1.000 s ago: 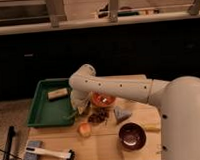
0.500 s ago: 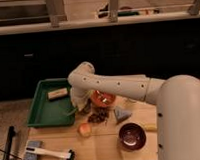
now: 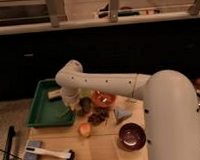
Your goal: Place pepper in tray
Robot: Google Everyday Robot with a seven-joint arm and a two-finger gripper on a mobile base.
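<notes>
You have the tray [image 3: 45, 113] on the left part of the worktop [image 3: 104, 147]: large, rectangular, green plastic, with raised sloping sides, lying flat and upright, its long side running near to far. A pale, stubby item lies in the middle of its far half. The claw [image 3: 73, 106] is down at the tray's right edge, near its near right corner. A slim dark green shape there looks like the pepper [image 3: 73, 111], right at the tray's rim; you cannot tell whether it touches the tray floor.
</notes>
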